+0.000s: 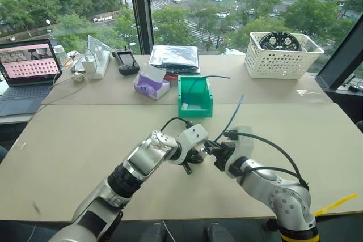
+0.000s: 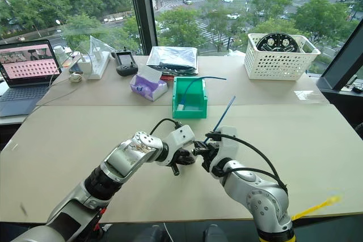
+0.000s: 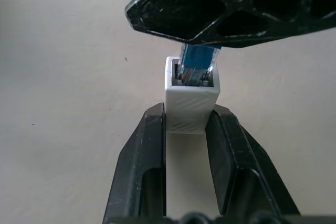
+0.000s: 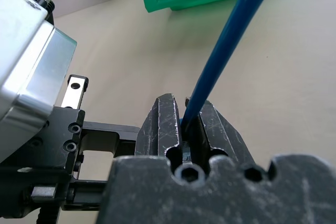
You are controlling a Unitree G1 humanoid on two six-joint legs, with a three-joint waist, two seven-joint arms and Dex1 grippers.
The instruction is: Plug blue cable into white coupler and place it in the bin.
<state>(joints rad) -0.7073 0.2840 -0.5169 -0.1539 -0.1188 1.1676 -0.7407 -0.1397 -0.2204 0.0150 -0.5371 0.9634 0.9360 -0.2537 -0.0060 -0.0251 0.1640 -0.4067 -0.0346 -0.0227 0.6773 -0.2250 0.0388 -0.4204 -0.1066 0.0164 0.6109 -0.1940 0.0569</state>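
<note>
Left gripper (image 3: pixel 186 129) pinches the white coupler (image 3: pixel 190 100) between its two black fingers, socket end pointing away from the wrist. Right gripper (image 4: pixel 189 124) is pressed together on the blue cable (image 4: pixel 226 40) just behind its plug, and the plug sits in the mouth of the coupler's socket; how deep it has gone cannot be told. The two grippers meet nose to nose over the middle of the near half of the table (image 1: pixel 74 140), above the surface and not resting on it.

From the right gripper the cable rises at a slant toward the bin (image 1: pixel 195 96), its free length standing in the air. The green bin stands beyond the grippers, well apart from them, near the seam between the two table halves, with its low lip facing the robot; bare tabletop lies between it and the grippers. A second blue cable (image 2: pixel 190 86) hangs over the bin's rim.

Just left of the bin sits a purple tissue pack (image 1: pixel 151 86). A white basket (image 1: pixel 281 55) stands at the far right, a laptop (image 1: pixel 28 75) at the far left edge.
</note>
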